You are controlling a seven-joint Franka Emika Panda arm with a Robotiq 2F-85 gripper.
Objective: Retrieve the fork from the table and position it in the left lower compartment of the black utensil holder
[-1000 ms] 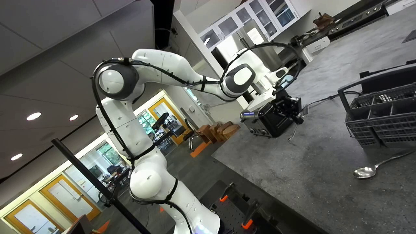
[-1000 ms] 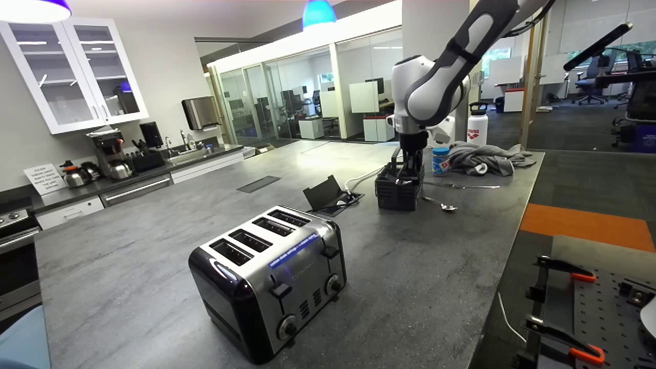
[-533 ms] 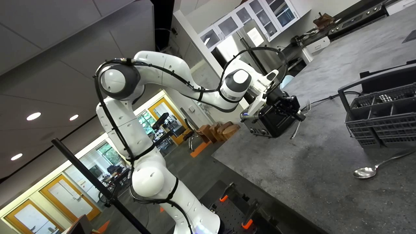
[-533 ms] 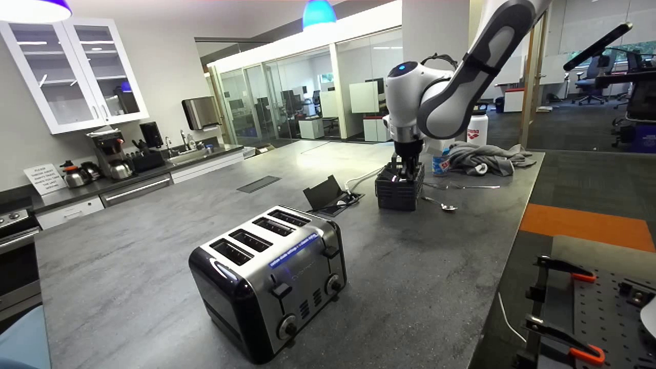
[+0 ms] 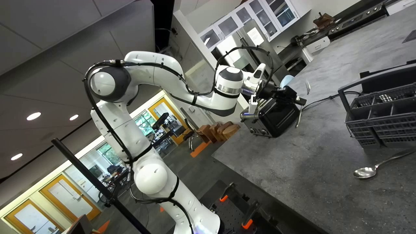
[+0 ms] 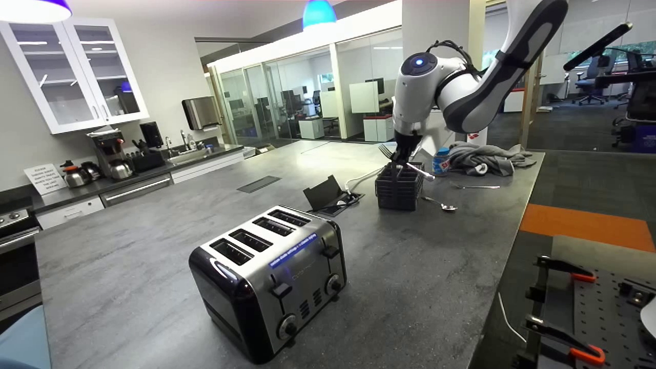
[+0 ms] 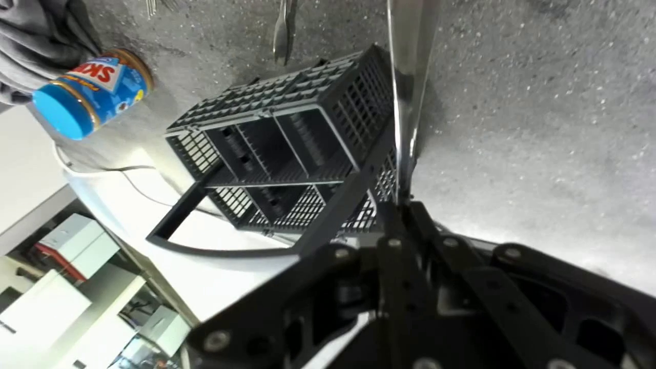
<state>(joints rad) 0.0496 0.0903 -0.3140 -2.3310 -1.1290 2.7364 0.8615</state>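
Note:
My gripper (image 5: 302,101) is shut on a silver fork and holds it above the dark grey table (image 5: 279,162). The fork's tines (image 5: 307,87) point up and its handle slants down toward the table. In an exterior view, the tines (image 6: 385,151) show left of the fingertips (image 6: 402,160). In the wrist view, the handle (image 7: 410,77) rises from the fingertips (image 7: 405,205); the tines are hidden. The black utensil holder (image 5: 383,113) stands upright, apart from the gripper. In the wrist view, its open compartments (image 7: 277,143) lie left of the fork, its carrying handle toward the gripper.
A spoon (image 5: 365,172) and another fork (image 6: 479,187) lie beside the holder. A toaster (image 6: 266,266) stands on the table, with an open outlet hatch and cable (image 6: 330,195) between. A jar (image 6: 440,161) and a grey towel (image 6: 487,159) are beyond the holder.
My gripper has tilted and risen slightly with the fork. The fork's tines have swung up, away from the table. The holder and spoon have not moved.

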